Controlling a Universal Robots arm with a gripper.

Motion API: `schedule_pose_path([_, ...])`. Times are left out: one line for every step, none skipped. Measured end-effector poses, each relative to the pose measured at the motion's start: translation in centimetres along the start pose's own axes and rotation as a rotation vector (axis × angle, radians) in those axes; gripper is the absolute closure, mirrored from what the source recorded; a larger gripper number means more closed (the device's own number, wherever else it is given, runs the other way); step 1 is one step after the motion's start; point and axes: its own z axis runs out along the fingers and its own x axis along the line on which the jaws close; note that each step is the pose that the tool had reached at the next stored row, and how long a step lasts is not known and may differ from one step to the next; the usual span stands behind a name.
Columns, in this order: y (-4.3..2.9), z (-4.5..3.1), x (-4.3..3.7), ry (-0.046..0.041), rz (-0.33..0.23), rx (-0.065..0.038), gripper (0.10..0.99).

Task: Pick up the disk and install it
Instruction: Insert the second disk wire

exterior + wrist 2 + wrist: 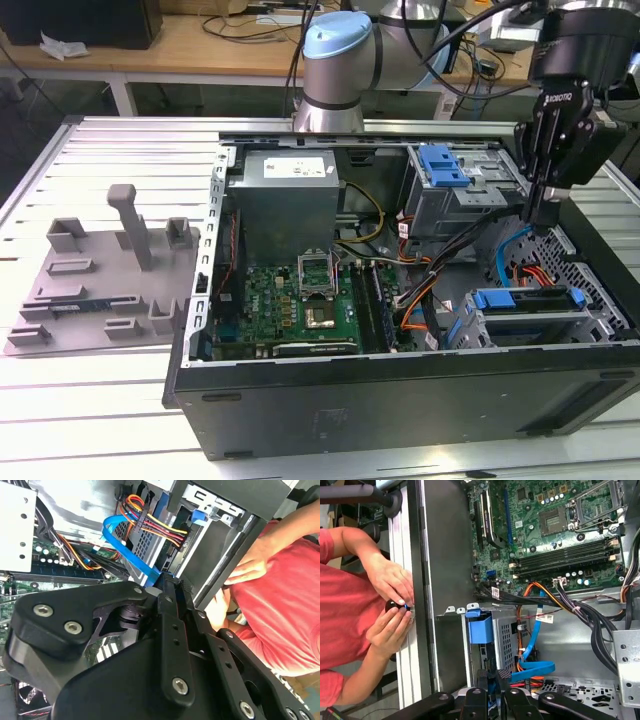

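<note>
The disk (527, 299) lies in the drive cage at the front right corner of the open computer case (400, 400), with its blue carrier bracket showing along the top. In the first wrist view the bracket's blue tab (480, 626) sticks out of the cage. My gripper (541, 218) hangs a little above and behind the cage, partly shut. Its fingertips (492, 676) hold the blue data cable (532, 667). In the second wrist view the gripper (172, 587) points at the same cage.
A person in a red shirt stands by the case's front, hands (395, 597) holding a small black object beside its outer edge. A second blue bracket (444, 165) sits in the upper bay. The motherboard (300, 300) and loose cables (430, 290) fill the case. A grey fixture (100, 280) lies at the exterior view's left.
</note>
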Motion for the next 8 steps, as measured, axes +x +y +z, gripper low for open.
schedule_pose_path([0.01, 0.02, -0.01, 0.0001, 0.000, 0.000, 0.878])
schedule_pose_path([0.02, 0.04, -0.02, -0.0001, 0.000, 0.000, 0.878])
schedule_pose_path([0.03, 0.05, -0.03, 0.0000, 0.000, 0.000, 0.878])
schedule_pose_path([0.04, 0.06, -0.03, 0.0000, 0.000, 0.000, 0.878])
schedule_pose_path([0.06, 0.08, -0.04, -0.0001, 0.001, -0.001, 0.878])
schedule_pose_path([0.08, 0.10, -0.05, -0.0001, 0.001, -0.001, 0.890])
schedule_pose_path([0.11, 0.12, -0.06, -0.0002, 0.001, -0.001, 0.925])
schedule_pose_path([0.12, 0.13, -0.06, -0.0002, 0.001, -0.001, 0.925])
